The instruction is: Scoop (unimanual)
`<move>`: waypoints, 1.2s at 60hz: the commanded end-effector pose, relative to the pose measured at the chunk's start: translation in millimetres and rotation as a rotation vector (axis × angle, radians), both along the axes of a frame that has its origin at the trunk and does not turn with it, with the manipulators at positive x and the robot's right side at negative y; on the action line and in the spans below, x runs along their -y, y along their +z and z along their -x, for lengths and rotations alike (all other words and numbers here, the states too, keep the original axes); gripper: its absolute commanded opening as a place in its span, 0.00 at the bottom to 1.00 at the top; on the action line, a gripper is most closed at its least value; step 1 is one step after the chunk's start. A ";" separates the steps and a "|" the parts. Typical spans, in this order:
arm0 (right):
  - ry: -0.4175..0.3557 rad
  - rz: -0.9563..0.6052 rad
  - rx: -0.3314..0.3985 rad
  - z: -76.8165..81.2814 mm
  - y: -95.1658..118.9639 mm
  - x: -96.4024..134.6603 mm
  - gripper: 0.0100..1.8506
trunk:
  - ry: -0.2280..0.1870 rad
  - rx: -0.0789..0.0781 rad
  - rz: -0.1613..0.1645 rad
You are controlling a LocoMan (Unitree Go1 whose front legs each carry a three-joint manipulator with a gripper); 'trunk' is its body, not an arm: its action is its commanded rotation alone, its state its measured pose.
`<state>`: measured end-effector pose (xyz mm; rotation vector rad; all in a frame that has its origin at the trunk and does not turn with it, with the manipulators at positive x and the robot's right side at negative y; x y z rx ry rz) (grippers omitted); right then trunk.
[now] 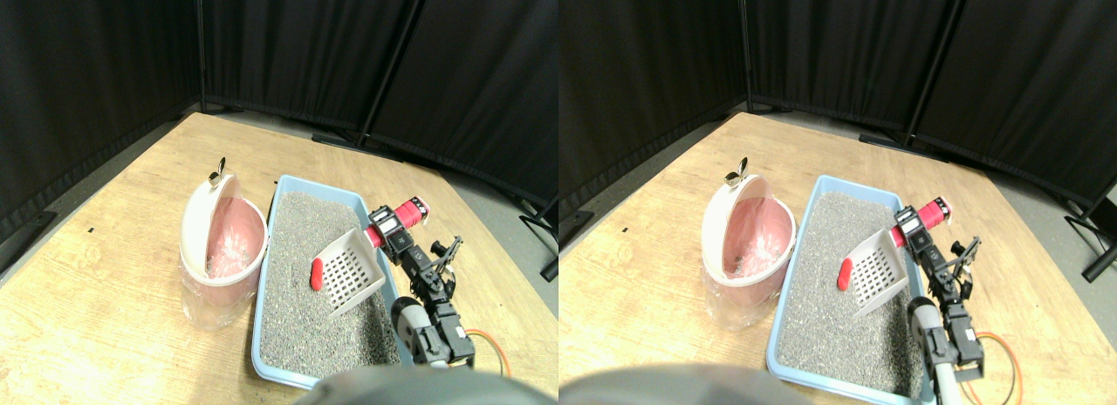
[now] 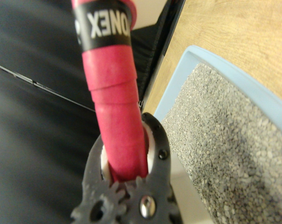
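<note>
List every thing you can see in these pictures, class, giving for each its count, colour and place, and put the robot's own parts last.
Litter tray: one, light blue, on the wooden table, filled with grey litter.
Scoop: one, white slotted head with a red wrapped handle, lowered to the litter.
Red object: one, at the scoop's front edge, on the litter.
Bin: one, pink with a cream swing lid and a clear liner, left of the tray.
Wooden table: one, light brown.
Curtain panels: black, behind.
Orange cable: one, lower right.
Right claw: one, black, shut on the scoop's handle.
</note>
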<state>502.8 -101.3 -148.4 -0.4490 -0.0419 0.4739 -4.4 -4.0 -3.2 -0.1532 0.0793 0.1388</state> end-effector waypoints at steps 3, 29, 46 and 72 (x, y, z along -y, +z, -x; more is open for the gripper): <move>-0.002 -0.062 -0.119 1.7 -48.3 -2.0 0.15 | 0.029 -0.030 0.017; -0.144 -0.270 -0.195 -12.0 -44.6 19.6 0.02 | 0.024 -0.041 0.007; -0.237 -0.554 -0.226 -19.6 -24.1 37.2 0.02 | 0.017 -0.036 0.006; -0.189 -0.763 -0.150 -21.4 0.8 51.4 0.02 | 0.015 -0.018 0.002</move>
